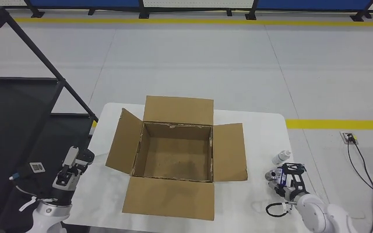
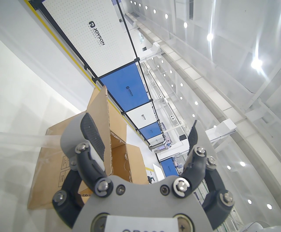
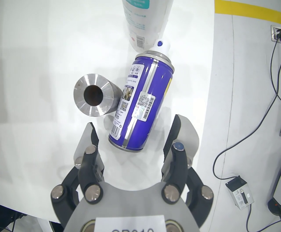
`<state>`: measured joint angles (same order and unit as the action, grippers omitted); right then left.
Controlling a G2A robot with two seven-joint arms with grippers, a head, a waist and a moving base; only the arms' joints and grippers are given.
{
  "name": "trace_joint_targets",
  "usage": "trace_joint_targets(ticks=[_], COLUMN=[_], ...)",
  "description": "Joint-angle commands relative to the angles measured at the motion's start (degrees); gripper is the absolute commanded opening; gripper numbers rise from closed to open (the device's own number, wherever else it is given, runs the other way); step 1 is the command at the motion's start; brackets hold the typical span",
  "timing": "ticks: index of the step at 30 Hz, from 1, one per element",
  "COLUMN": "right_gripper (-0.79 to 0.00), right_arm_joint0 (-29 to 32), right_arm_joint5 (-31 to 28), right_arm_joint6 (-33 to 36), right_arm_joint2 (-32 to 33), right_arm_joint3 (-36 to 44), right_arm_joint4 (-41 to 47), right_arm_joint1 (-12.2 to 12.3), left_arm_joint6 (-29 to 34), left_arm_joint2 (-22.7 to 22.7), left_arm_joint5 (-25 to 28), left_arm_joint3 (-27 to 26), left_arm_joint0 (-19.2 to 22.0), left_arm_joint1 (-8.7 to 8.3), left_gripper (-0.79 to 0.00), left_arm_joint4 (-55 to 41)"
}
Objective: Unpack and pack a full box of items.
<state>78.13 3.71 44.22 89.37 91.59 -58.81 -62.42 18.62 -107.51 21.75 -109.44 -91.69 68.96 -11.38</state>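
**Repacking judged to be in hand, spray can lined up for a grasp**

The box (image 1: 175,152) stands at the middle of the tabletop (image 1: 262,134), all four flaps folded outward and its bare cardboard floor showing. Three items are gathered at the near right corner, well apart from the box. A blue spray can (image 3: 141,103) lies on its side, a metal cylinder (image 3: 95,95) is set right against it on the box side, and a white bottle (image 3: 145,19) is placed just beyond its nozzle. The right gripper (image 3: 134,126) is held above the can's base end, jaws spread wide with nothing between them. The left gripper (image 2: 140,122) is held off the near left of the box, likewise spread and holding nothing. Unpacking is judged done and repacking about to begin. For the next move a descent is called for, so that the can's body is straddled and the cylinder is not caught, before the can is clamped and carried left into the box
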Motion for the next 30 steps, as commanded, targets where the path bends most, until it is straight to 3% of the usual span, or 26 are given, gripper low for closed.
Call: trace_joint_targets(ticks=[1,4,5,12,15,17,24,30], right_gripper=[-0.200,-0.308,-0.391,-0.486,-0.628,-0.785,-0.785,-0.785], right_arm_joint0=[-0.5,-1.2,-1.4,-1.9,-1.5,-0.8,3.9,11.1], right_arm_joint5=[0.6,1.1,1.2,1.7,2.2,2.5,2.7,4.7], right_arm_joint6=[0.5,0.8,1.0,1.3,0.6,0.1,-1.9,-7.9], right_arm_joint2=[-0.2,-0.6,-0.5,-0.3,0.2,0.9,5.5,11.1], right_arm_joint3=[-0.7,-1.3,-1.5,-2.2,-1.8,-1.2,3.7,13.4], right_arm_joint4=[-0.2,-0.4,-0.3,-0.2,0.2,0.7,2.9,5.7], right_arm_joint1=[0.0,-0.1,-0.1,-0.2,-0.2,-0.2,0.1,0.0], left_arm_joint6=[0.1,0.0,0.0,-0.1,-0.2,-0.2,-0.2,-0.3], left_arm_joint2=[0.0,-0.1,-0.1,-0.2,-0.3,-0.3,-0.5,-0.5], left_arm_joint5=[0.0,0.1,0.1,0.4,0.4,0.4,0.6,1.0], left_arm_joint3=[0.1,0.1,0.2,0.3,0.3,0.3,0.3,0.2], left_arm_joint0=[0.0,0.0,0.0,-0.1,-0.2,-0.3,-0.6,-0.8], left_arm_joint1=[-0.01,0.00,0.00,0.01,0.02,0.03,0.04,0.07], left_gripper=[0.000,0.000,0.000,0.000,0.000,0.000,0.000,0.000], left_arm_joint4=[0.0,-0.2,-0.2,-0.3,-0.3,-0.3,-0.4,-0.6])
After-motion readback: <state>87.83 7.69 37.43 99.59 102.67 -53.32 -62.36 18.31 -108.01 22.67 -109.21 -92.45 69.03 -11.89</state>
